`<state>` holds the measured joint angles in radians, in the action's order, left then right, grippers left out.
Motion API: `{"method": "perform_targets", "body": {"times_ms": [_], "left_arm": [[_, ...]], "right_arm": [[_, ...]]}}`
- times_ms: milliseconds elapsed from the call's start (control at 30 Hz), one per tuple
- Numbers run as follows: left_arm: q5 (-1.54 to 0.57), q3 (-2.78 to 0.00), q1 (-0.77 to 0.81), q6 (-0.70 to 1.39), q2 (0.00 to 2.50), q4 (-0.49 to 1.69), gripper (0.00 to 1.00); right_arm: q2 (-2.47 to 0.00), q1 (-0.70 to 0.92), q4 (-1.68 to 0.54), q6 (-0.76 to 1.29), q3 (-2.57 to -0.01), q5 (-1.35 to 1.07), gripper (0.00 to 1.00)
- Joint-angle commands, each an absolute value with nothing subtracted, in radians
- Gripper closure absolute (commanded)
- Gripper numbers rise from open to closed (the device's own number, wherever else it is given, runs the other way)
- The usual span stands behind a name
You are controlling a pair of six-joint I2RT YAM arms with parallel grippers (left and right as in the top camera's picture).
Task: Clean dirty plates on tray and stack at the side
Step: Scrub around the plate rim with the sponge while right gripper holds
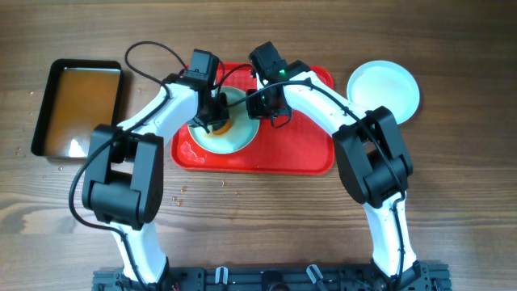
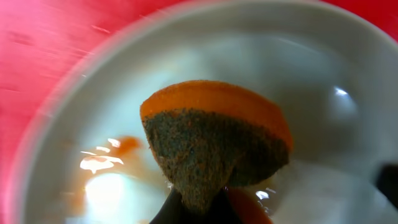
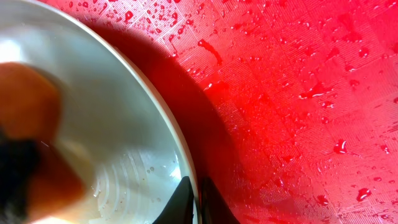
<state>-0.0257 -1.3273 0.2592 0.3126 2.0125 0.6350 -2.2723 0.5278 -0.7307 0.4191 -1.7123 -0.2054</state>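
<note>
While the black tray [image 1: 78,109] of brownish water is sitting at the far left of the overhead frame on the wooden bench [image 1: 258,226], the left claw [image 1: 216,121] is reaching down over the dirty plate [image 1: 212,144] just left of centre. Its jaws are clamping tight on a sponge [image 2: 214,143], orange on one face and dark green and rough on the other. Whether the sponge is touching the plate's wet inside is not clear. An orange-brown smear [image 2: 126,145] is showing at the lower left of the left wrist view, beside a bright glare. The plate is lying on the left half of the red tray [image 1: 307,153], which is filling the middle of the overhead frame and carrying water drops on its textured floor. Right of the plate, the right claw [image 1: 271,109] is pinching the plate's right rim, its fingertips [image 3: 183,198] nearly meeting at the bottom centre of the right wrist view. At the upper right, a clean plate [image 1: 384,90] is resting on the bench, off the tray and just beside its corner.
</note>
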Motion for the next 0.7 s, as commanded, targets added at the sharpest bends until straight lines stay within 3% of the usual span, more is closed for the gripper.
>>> {"method": "perform_targets", "body": {"times_ms": [0, 133, 300, 400, 533, 667], "left_arm": [[0.208, -1.326, 0.208, 0.321, 2.052, 0.63, 0.96], [0.243, -1.326, 0.195, 0.292, 2.052, 0.596, 0.96], [0.512, -1.33, 0.2, 0.288, 2.035, 0.603, 0.96], [0.551, -1.33, 0.204, 0.295, 1.983, 0.602, 0.96], [0.488, -1.33, 0.205, 0.303, 1.895, 0.599, 0.96], [0.209, -1.33, 0.205, 0.311, 1.857, 0.611, 0.96]], "right_arm": [[-2.315, 0.522, -0.738, 0.422, -1.707, -0.153, 0.94], [-2.315, 0.522, -0.738, 0.421, -1.707, -0.153, 0.94], [-2.315, 0.522, -0.74, 0.422, -1.707, -0.153, 0.94], [-2.315, 0.522, -0.737, 0.421, -1.707, -0.153, 0.94], [-2.315, 0.522, -0.737, 0.422, -1.707, -0.153, 0.95], [-2.315, 0.522, -0.737, 0.422, -1.707, -0.153, 0.95]]}}
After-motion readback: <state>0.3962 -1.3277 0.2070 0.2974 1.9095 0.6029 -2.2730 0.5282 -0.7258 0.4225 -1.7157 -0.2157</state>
